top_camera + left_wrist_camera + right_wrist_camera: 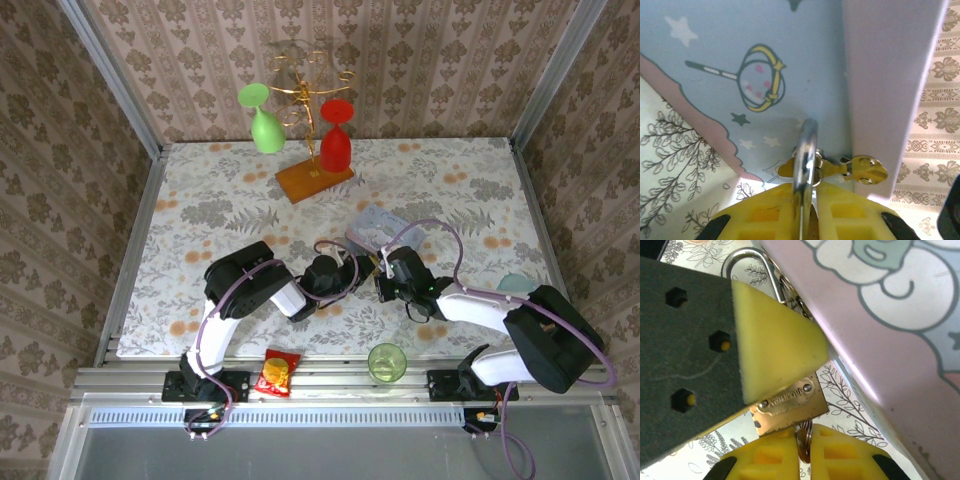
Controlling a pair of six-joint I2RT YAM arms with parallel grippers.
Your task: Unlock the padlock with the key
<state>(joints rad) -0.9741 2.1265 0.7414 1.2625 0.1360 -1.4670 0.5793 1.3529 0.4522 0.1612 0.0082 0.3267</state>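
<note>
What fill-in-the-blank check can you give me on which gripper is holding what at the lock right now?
The left gripper is shut on the silver ____.
The right gripper pinches the key just under the brass ____.
The brass hasp is fixed to the pale-blue ____.
Missing words: shackle; padlock; tin.

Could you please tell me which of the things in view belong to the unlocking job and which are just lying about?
For the job: padlock, held by the left gripper; key, in the right gripper; tin, at whose hasp the padlock sits.
Lying about: green cup; snack packet; glass rack; green glass; red glass.
</note>
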